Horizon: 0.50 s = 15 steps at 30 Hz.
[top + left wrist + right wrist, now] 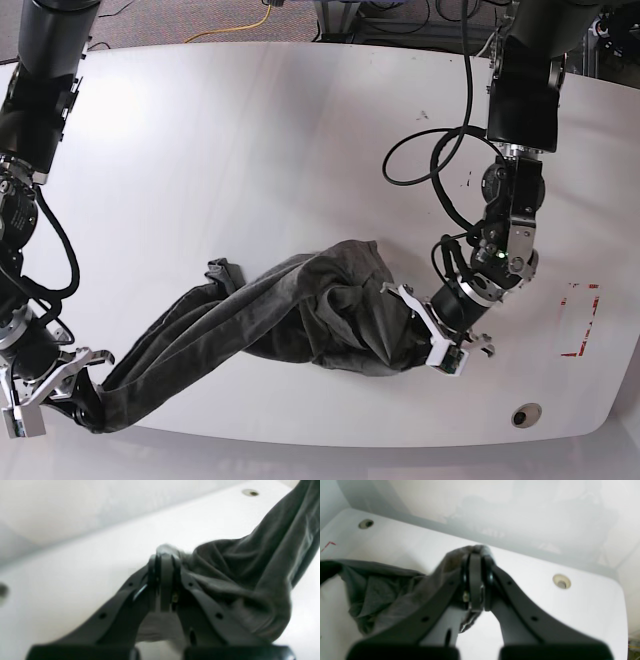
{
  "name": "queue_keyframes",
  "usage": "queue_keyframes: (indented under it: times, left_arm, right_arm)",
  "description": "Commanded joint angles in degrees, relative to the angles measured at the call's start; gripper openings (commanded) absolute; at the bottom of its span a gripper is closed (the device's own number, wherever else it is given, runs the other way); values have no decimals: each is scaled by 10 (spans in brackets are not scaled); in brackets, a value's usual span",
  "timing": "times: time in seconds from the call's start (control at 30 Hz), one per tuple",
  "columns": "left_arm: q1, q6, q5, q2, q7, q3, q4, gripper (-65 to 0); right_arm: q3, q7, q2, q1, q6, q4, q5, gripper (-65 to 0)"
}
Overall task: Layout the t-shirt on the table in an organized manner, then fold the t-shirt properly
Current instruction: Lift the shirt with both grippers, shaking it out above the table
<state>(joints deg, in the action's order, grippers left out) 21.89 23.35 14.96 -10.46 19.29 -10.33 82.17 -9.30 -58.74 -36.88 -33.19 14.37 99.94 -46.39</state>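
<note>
STEP: spreading out | left tool (447, 343) and right tool (62, 392) both clamped on t-shirt (300, 315) | bunched, sagging onto surface (250, 130) between 2 arms | draw apart evenly, keep tension, lower flat

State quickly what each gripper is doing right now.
Left gripper: shut on the t-shirt.
Right gripper: shut on the t-shirt too.

Base looks down; wrist views sit close behind each pincer.
</note>
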Motion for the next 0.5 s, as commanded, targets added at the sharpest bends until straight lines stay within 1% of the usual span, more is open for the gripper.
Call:
queue_keyframes:
  times: [0.0, 0.1, 0.23, 0.3, 0.47]
  left_arm:
    - [35, 0, 9, -17, -19, 3, 33, -650]
    - [52, 0, 9, -34, -3, 4, 54, -650]
    - [82, 2, 9, -51, 35, 30, 93, -650]
    - [94, 3, 9, -52, 48, 47, 109, -650]
    - [130, 3, 7, -53, 84, 86, 153, -650]
  right_arm:
    - [-5, 20, -24, -36, 7, -16, -1, -647]
    - [-5, 20, -27, -54, 10, -35, -1, -647]
    - [-5, 20, -38, -76, 11, -57, -1, -647]
    - [-5, 20, -41, -88, 11, -66, -1, -647]
    - [-5, 20, -45, -117, 30, -92, -1, -647]
